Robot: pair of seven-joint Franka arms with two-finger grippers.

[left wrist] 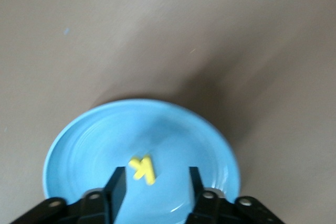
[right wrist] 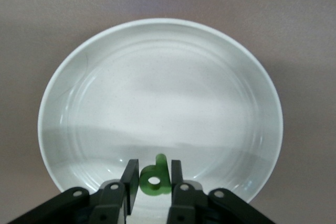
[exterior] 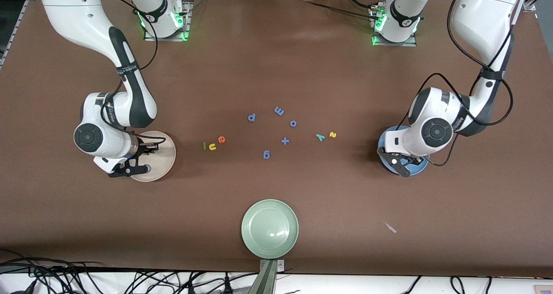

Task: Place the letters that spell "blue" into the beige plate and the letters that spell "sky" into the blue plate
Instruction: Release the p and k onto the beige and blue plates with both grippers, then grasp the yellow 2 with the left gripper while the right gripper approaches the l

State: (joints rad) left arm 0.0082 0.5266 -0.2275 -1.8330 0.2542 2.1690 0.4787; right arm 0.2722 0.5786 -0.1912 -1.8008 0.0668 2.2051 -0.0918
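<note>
My right gripper (right wrist: pixel 154 176) hangs over the beige plate (exterior: pixel 164 155), opening around the dark green b (right wrist: pixel 155 179), which is upright between its fingers. My left gripper (left wrist: pixel 156 182) stands open over the blue plate (exterior: pixel 422 166). The yellow k (left wrist: pixel 143 169) shows against the plate's floor (left wrist: pixel 94 145), apart from both fingers. On the cloth near the beige plate sit the green l (exterior: pixel 204 145), yellow u (exterior: pixel 212 147) and orange e (exterior: pixel 221 139). The teal y (exterior: pixel 320 137) and yellow s (exterior: pixel 332 134) lie toward the blue plate.
Several all-blue letters (exterior: pixel 279 110) are scattered mid-table between the two groups. A pale green plate (exterior: pixel 270 228) sits near the table's front edge. A small pale scrap (exterior: pixel 390 227) lies on the cloth toward the left arm's end.
</note>
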